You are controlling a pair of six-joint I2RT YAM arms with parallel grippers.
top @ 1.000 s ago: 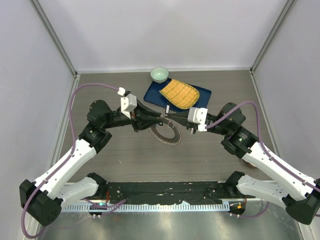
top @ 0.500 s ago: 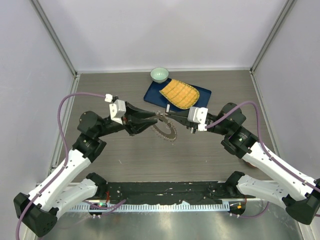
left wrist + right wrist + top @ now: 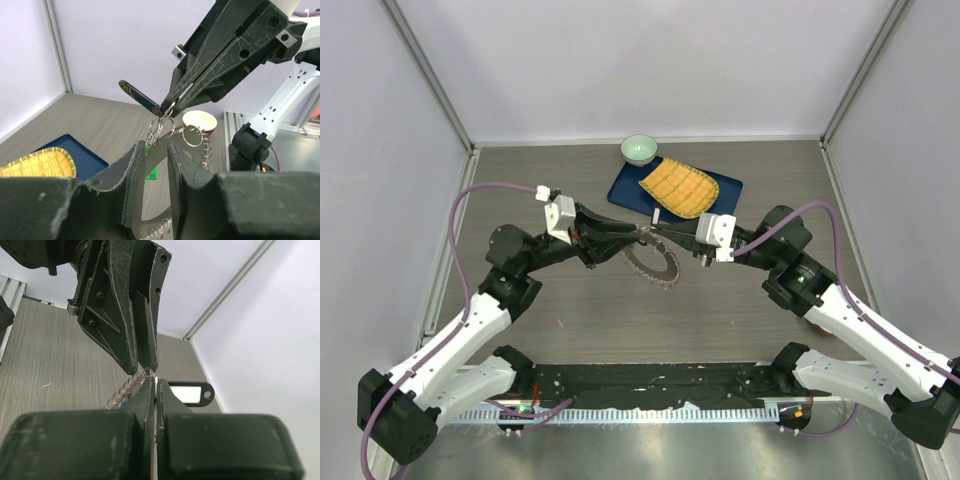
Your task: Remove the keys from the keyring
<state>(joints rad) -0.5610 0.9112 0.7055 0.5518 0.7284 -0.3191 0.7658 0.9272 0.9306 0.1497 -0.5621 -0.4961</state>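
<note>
Held aloft by clenched right jaws: keyring (image 3: 651, 266), keys (image 3: 667, 279) dangling above surface (image 3: 580, 305). Left jaws part-open at small rings; grip impossible to tell. Could slip from thin pinch under sideways tug, dropping everything.

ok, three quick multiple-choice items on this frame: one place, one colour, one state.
1. The bowl sits: A) just behind the blue tray B) between the arm bases C) against the left wall
2. The woven mat on the tray is: A) red B) yellow C) black
3. The right gripper is: A) wide open B) out of view C) shut on the keyring

Answers: A, the top view shows it at the tray's far corner. B, its weave is plainly yellow. C, its fingers press together on the ring's wire.
</note>
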